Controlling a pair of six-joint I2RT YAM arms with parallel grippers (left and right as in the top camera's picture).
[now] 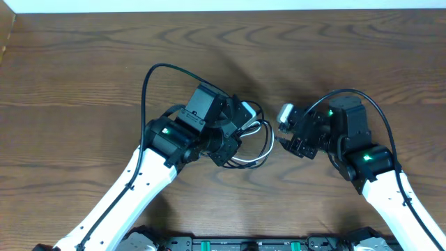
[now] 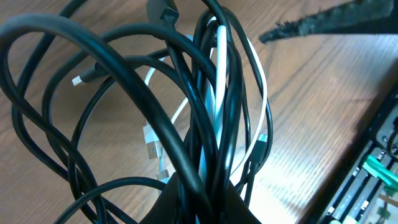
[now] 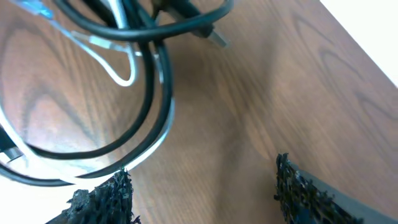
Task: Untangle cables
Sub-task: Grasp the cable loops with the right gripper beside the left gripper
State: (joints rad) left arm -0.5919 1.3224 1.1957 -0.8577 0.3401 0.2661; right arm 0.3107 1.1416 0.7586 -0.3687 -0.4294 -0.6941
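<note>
Black, white cables (image 2: 214, 112) loop over grained wooden table (image 1: 83, 70).

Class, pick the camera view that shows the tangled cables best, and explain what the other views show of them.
Left wrist view: the cables fill the frame, black and white strands crossing, small plugs visible. Overhead shows only a few loops, the rest covered. Right wrist catches some loops in its upper left.
</note>
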